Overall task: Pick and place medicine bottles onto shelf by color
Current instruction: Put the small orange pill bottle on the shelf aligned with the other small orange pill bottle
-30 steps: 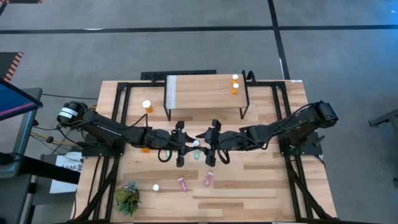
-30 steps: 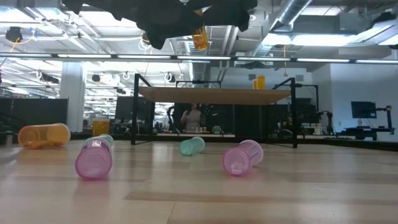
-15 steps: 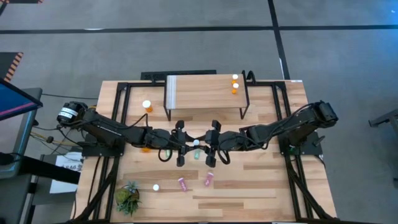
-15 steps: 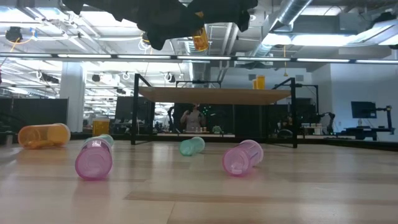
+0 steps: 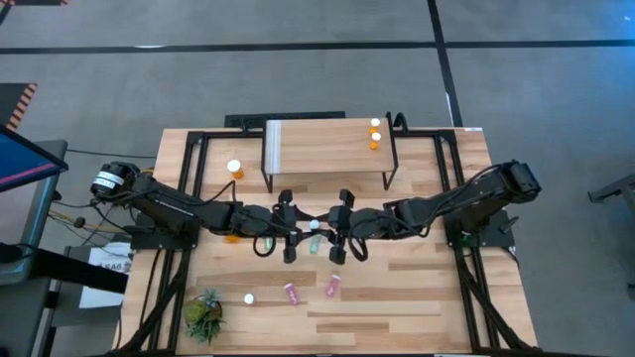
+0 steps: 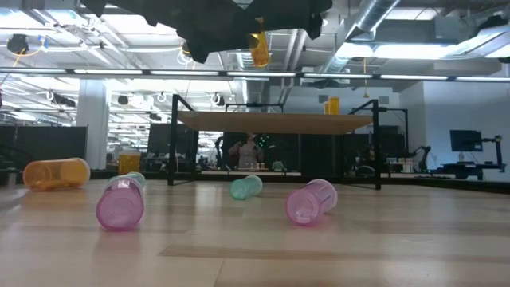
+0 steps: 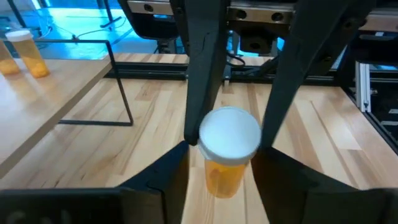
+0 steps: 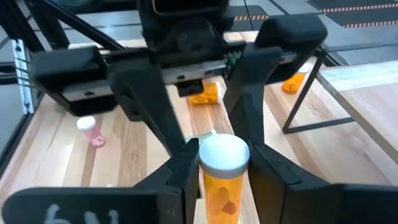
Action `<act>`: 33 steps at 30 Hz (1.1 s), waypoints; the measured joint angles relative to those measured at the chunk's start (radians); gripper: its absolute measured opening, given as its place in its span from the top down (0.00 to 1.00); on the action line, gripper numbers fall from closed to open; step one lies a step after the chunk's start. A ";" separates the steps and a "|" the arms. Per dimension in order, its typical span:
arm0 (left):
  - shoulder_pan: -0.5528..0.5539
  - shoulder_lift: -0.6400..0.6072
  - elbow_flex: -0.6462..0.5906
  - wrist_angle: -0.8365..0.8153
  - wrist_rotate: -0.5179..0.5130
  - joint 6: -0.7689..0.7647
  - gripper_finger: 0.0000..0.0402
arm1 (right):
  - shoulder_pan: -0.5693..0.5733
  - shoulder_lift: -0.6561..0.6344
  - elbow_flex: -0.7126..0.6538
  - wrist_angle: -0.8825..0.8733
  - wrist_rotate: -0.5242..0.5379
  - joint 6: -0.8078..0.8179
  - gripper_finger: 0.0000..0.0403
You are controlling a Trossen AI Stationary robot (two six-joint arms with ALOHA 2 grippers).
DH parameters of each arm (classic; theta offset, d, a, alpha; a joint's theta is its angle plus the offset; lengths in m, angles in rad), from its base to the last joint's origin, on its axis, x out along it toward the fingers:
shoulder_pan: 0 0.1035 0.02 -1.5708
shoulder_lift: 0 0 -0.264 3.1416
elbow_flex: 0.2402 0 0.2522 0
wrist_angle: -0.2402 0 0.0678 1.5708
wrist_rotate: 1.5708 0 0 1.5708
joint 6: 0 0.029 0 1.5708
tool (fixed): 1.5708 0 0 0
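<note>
Meeting at the centre of the table (image 5: 417, 297), the left claw (image 5: 301, 229) and right claw (image 5: 327, 229) face each other around one orange bottle (image 5: 314, 227), which hangs clear of the wood. The right claw pinches it just under its white cap. The left claw's fingers (image 7: 161, 180) stand spread, with a gap on either side of the bottle.

Orange bottles number five:
- the held one
- two upright on the shelf (image 5: 317, 144), toward its 3 o'clock end
- one upright (image 5: 234, 169) on the table at 10 o'clock
- one on its side (image 5: 230, 237) at 9 o'clock, partly under the left arm

Two pink ones (image 5: 292, 293) (image 5: 333, 287) lie at 6 o'clock. One teal bottle (image 5: 313, 247) lies just below the claws. There is one shelf, at 12 o'clock, and one plant (image 5: 203, 315), at 7 o'clock.

From above, a white cap (image 5: 249, 297) beside the plant gives no colour. The low view shows a second teal bottle (image 6: 135, 180) behind a pink one. The wrist views show the grip best. The low view shows the held bottle up high, level with the ceiling lights.
</note>
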 joint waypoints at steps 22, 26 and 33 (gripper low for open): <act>0.000 -0.007 0.000 -0.168 -0.117 -0.004 0.41 | -0.054 -0.013 -0.002 -0.047 0.004 -0.006 0.68; -0.001 -0.015 0.000 -0.194 -0.117 -0.008 0.41 | -0.066 -0.040 -0.001 -0.061 0.030 -0.020 0.69; -0.001 -0.029 -0.001 -0.233 -0.122 -0.025 0.41 | -0.066 -0.136 -0.006 -0.125 0.135 -0.028 0.68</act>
